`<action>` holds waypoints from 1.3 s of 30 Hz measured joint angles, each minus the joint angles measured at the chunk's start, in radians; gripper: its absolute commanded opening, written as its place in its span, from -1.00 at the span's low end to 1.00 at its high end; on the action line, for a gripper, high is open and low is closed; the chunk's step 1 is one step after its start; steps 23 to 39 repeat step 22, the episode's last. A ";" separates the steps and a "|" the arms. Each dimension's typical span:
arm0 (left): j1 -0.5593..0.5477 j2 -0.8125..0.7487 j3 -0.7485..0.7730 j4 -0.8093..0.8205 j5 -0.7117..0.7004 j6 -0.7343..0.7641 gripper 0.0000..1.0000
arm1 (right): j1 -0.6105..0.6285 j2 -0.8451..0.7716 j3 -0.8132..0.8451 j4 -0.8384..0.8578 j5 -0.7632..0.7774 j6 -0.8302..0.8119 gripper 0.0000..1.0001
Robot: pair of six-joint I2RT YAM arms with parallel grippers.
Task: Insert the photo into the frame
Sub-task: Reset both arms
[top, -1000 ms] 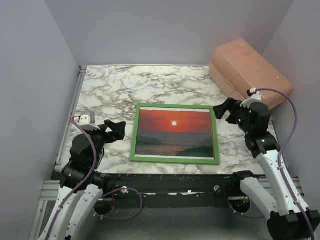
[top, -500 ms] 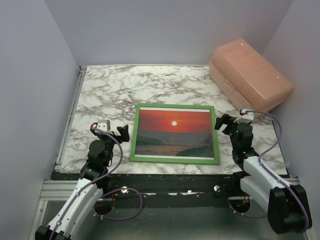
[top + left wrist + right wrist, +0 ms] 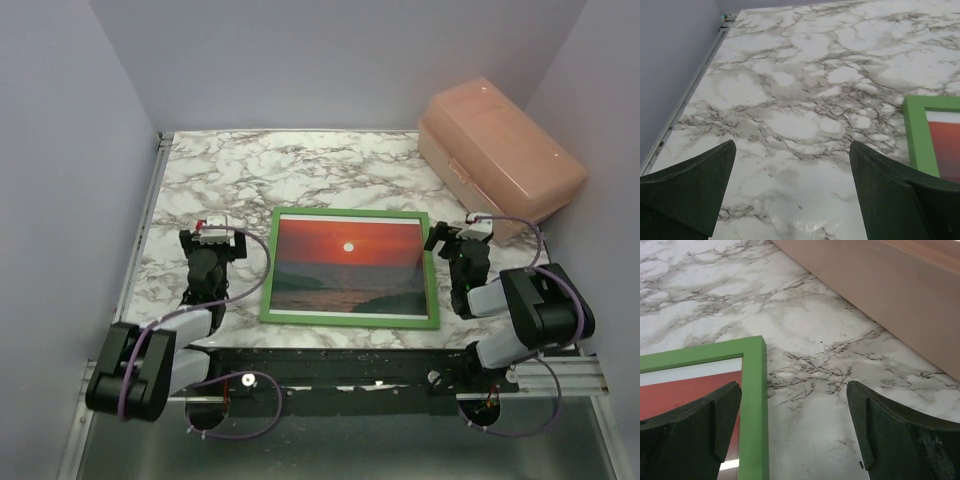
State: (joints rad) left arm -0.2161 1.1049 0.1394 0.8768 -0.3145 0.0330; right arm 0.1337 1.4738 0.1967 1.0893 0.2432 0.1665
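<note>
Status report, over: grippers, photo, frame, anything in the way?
Both open, empty: left gripper, right gripper, flanking the frame. Photo sits inside it, flat on table. Nothing in the way; pink box far right.

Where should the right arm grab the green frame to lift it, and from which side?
The frame by its right rail, coming in low from the right, where the right gripper hangs open beside it. It lies flat on the table with the photo inside, so probably only the thin outer edge offers a pinch.
</note>
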 measured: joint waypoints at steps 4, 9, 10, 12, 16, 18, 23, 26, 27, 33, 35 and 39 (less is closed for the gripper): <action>0.118 0.168 0.050 0.143 0.069 -0.010 0.97 | -0.011 0.142 0.002 0.143 0.011 -0.012 0.92; 0.169 0.175 0.077 0.159 0.145 -0.038 0.97 | -0.011 0.149 0.018 0.181 0.020 -0.021 1.00; 0.169 0.175 0.080 0.164 0.154 -0.042 0.97 | -0.011 0.149 0.022 0.185 0.023 -0.022 1.00; 0.169 0.175 0.083 0.168 0.166 -0.045 0.97 | -0.011 0.151 0.023 0.201 0.027 -0.026 1.00; 0.169 0.175 0.083 0.174 0.176 -0.048 0.97 | -0.011 0.151 0.024 0.210 0.030 -0.027 1.00; 0.169 0.175 0.083 0.174 0.178 -0.049 0.97 | -0.011 0.151 0.024 0.216 0.031 -0.027 1.00; 0.169 0.175 0.083 0.174 0.178 -0.050 0.97 | -0.011 0.151 0.024 0.220 0.031 -0.028 1.00; 0.169 0.175 0.083 0.174 0.178 -0.050 0.97 | -0.011 0.151 0.024 0.220 0.031 -0.028 1.00; 0.169 0.175 0.083 0.174 0.178 -0.050 0.97 | -0.011 0.151 0.024 0.220 0.031 -0.028 1.00; 0.169 0.175 0.083 0.174 0.178 -0.050 0.97 | -0.011 0.151 0.024 0.220 0.031 -0.028 1.00; 0.169 0.175 0.083 0.174 0.178 -0.050 0.97 | -0.011 0.151 0.024 0.220 0.031 -0.028 1.00; 0.169 0.175 0.083 0.174 0.178 -0.050 0.97 | -0.011 0.151 0.024 0.220 0.031 -0.028 1.00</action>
